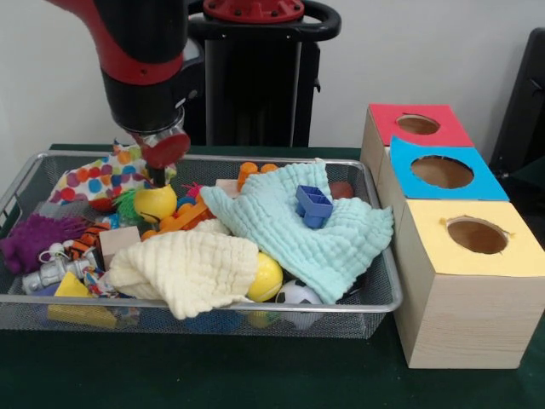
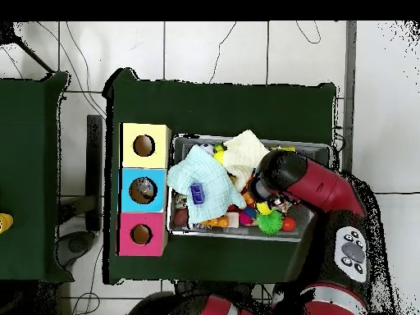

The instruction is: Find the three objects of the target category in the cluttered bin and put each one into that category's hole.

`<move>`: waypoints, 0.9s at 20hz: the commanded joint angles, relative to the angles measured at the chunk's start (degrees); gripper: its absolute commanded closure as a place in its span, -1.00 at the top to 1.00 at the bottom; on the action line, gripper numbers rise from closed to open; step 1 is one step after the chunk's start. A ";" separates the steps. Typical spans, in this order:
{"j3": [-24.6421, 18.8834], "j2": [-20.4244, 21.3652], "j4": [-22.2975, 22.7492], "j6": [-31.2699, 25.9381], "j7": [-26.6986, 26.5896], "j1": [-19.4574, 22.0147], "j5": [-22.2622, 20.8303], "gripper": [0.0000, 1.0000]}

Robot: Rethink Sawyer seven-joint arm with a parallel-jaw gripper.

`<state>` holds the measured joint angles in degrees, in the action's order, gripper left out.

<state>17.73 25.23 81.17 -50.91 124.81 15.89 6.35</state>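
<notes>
The gripper (image 1: 158, 175) is being held low in the upper left of the front view, right over a yellow ball (image 1: 154, 203) at the back of the wire bin (image 1: 385, 281). Whether the jaws are released or clenched cannot be told; the tip is being seen below the red end of the arm (image 1: 140, 51). The target category is not being shown, so the ball is only being judged the likely pick. Another yellow ball (image 1: 265, 278) is being seen at lower centre, half tucked under the cream cloth (image 1: 192, 268), with a black-and-white ball (image 1: 298, 294) beside it.

For a clean pick, the descent is best being kept straight, since the orange toy (image 1: 183, 220) and green spiky toy (image 1: 128, 204) are crowding the ball. The mint cloth (image 1: 289, 226), with a blue piece (image 1: 313, 204) lying on it, is covering much of the bin and may be hiding more.

At right, the red hole (image 1: 417, 124), blue hole (image 1: 441, 172) and yellow hole (image 1: 477, 235) are standing open on the wooden boxes (image 1: 460, 319), beside the bin on a dark green table (image 1: 213, 375). Overhead, pale floor (image 2: 213, 49) is surrounding the table.
</notes>
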 commanded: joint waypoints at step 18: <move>-0.06 -2.41 -0.65 -2.70 22.96 -9.59 14.68 -1.00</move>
<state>19.09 26.09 81.18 -51.53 127.56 7.71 16.87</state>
